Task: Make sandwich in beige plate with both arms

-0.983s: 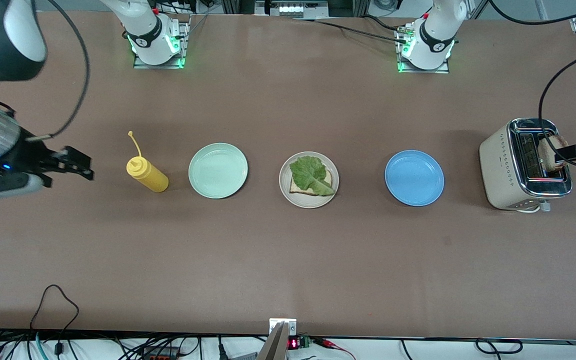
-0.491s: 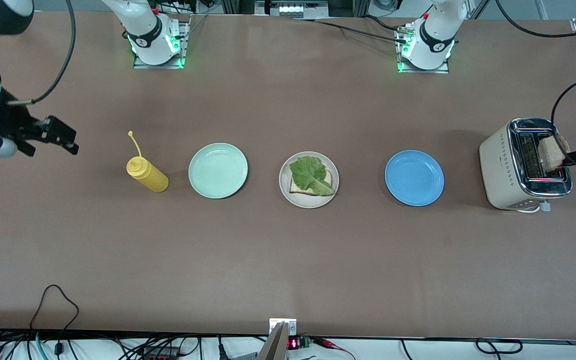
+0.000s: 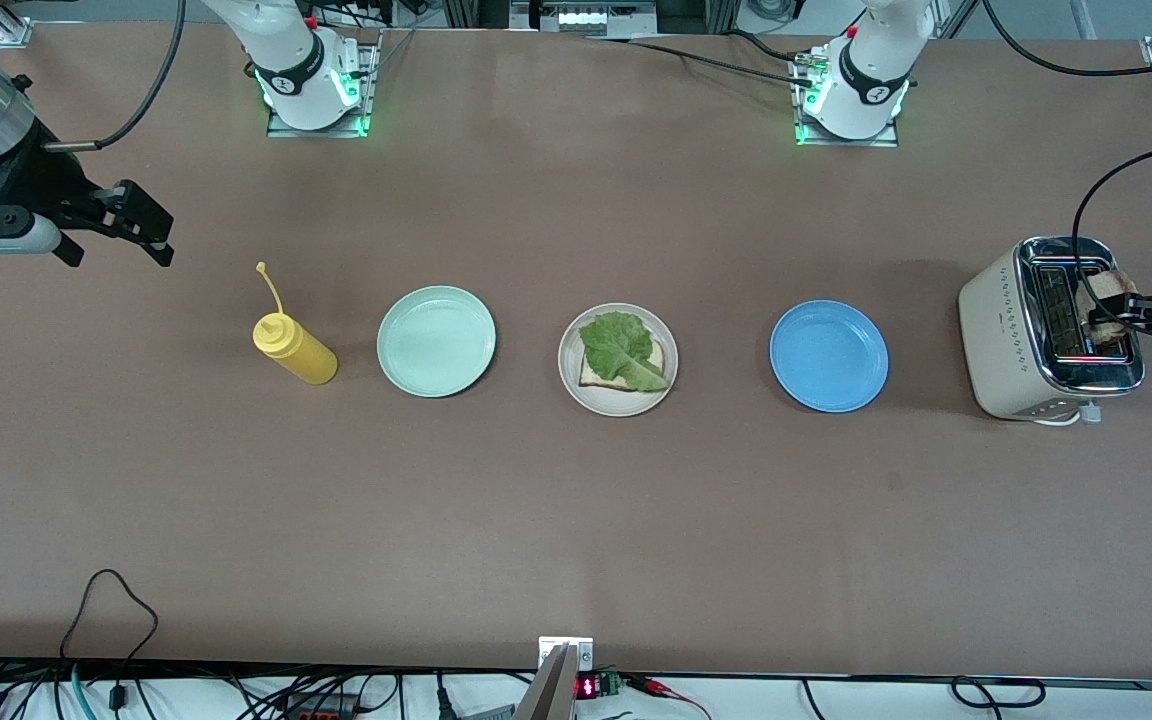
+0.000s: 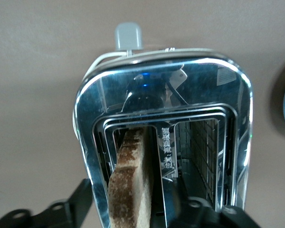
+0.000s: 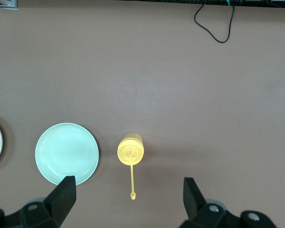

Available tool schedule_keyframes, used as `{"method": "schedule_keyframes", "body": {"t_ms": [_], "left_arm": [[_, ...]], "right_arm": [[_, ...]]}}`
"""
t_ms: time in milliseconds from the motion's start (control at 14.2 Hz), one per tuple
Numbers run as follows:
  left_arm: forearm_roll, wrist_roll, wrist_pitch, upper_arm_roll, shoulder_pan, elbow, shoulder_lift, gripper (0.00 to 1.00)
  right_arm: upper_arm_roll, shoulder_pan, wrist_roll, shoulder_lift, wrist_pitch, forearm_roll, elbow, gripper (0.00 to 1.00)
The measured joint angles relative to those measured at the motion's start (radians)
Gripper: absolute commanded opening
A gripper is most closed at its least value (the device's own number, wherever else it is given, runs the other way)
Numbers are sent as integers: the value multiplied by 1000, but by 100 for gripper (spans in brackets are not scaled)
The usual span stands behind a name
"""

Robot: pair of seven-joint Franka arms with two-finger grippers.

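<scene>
Toast (image 4: 131, 185) is standing upright in one slot of the toaster (image 3: 1048, 330) at the left arm's end of the counter (image 3: 576, 520), and your left gripper (image 3: 1121, 312) is sitting right over it. In the left wrist view the fingers (image 4: 80, 194) are straddling the slice, one on each side, partly narrowed around it; you cannot tell yet whether they are truly pinching the bread. Keep them squeezing across the flat faces, not the crust, and stay clear of the chrome slot walls. Once the grip feels firm, lift straight up so the slice is not dragging on the slot edge.

Your target is the beige plate (image 3: 576, 392) in the middle of the counter, between the mint green plate (image 3: 436, 341) and the blue plate (image 3: 828, 356). It is already carrying a bread slice (image 3: 596, 376) with a lettuce leaf (image 3: 620, 349) on top.

The right gripper (image 3: 141, 228) is waiting with fingers spread wide, holding nothing, above the counter near the yellow mustard bottle (image 3: 294, 347).
</scene>
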Motion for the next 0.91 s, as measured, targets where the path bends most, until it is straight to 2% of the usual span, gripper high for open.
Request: {"method": "schedule_keyframes", "body": {"t_ms": [140, 281, 702, 913], "left_arm": [[0, 9, -2, 0, 12, -4, -3, 10], [-1, 13, -34, -1, 15, -5, -14, 4], [-1, 19, -134, -20, 14, 11, -84, 3], [-1, 21, -284, -57, 13, 99, -133, 3]], "right_arm": [[-29, -1, -2, 0, -18, -2, 2, 100], [-53, -3, -7, 2, -67, -2, 17, 100], [-56, -7, -68, 57, -98, -2, 111, 100], [-53, -6, -68, 59, -104, -2, 124, 100]]}}
